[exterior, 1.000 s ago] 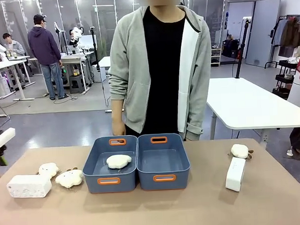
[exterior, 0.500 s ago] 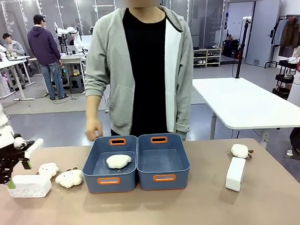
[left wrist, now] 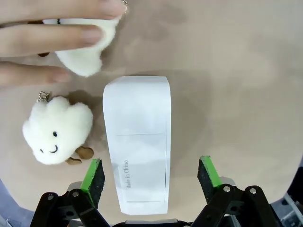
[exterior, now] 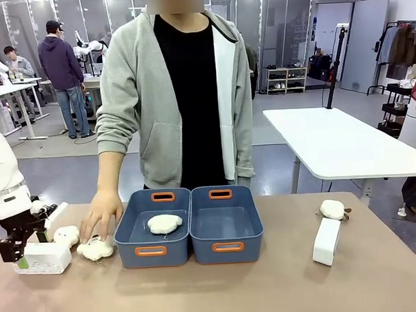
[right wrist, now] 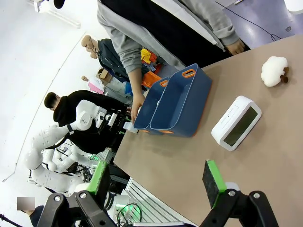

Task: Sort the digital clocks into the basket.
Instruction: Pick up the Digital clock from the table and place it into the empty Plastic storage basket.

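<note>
One white digital clock (exterior: 41,258) lies at the table's left. My left gripper (exterior: 29,243) hangs open just above it. In the left wrist view that clock (left wrist: 139,142) lies lengthwise between the green pads (left wrist: 94,174) without touching them, and the gripper (left wrist: 150,175) holds nothing. The second clock (exterior: 327,240) lies at the right, showing its dark face in the right wrist view (right wrist: 236,123). My right gripper (right wrist: 157,179) is open and empty, high and well back from it. Two joined slate-blue baskets sit mid-table: the left bin (exterior: 132,232) holds a plush, the right bin (exterior: 249,227) is bare.
A person's hand (exterior: 100,214) rests on a cream plush (exterior: 96,248) beside the left bin, its fingers (left wrist: 47,38) close to the clock. A second plush (exterior: 65,235) lies next to the clock, a third (exterior: 332,209) behind the right clock.
My left arm has come in from the left and lowered over the left clock. The person stepped left and brought a hand down onto the plush by the bin.
</note>
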`<state>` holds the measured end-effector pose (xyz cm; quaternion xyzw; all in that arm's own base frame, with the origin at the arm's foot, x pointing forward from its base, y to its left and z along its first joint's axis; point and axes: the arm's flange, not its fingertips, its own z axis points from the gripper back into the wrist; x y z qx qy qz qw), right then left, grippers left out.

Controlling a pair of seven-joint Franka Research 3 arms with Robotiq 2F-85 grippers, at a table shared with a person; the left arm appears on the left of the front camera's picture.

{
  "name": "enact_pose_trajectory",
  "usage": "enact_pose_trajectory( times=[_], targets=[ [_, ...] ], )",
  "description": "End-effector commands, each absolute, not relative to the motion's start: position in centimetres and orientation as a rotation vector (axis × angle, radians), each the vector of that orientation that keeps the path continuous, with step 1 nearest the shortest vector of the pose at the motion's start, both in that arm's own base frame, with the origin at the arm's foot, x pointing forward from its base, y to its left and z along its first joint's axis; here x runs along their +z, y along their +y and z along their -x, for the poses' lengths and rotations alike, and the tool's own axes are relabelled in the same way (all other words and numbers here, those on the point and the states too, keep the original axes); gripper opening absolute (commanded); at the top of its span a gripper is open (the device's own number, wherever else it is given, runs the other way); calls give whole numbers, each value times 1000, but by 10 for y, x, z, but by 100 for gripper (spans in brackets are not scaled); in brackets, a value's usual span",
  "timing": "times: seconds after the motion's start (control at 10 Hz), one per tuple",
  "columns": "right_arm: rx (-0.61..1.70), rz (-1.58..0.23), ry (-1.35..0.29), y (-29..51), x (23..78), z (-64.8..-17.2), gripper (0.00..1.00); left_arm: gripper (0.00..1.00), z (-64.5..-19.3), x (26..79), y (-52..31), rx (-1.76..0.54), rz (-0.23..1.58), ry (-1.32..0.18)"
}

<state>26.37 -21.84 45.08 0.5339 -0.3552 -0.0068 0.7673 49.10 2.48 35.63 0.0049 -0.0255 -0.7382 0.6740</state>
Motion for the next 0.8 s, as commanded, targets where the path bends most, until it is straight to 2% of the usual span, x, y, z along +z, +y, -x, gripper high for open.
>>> enact_pose_trajectory(
  times=[0.0,0.7],
  targets=[
    [-10,-1165,-787,-219,452,-264,100,100,-490,365,24,-1660,-19,-77],
    [-10,-1165,-787,-219,452,-264,100,100,-490,365,24,-1660,-19,-77]
  ],
)
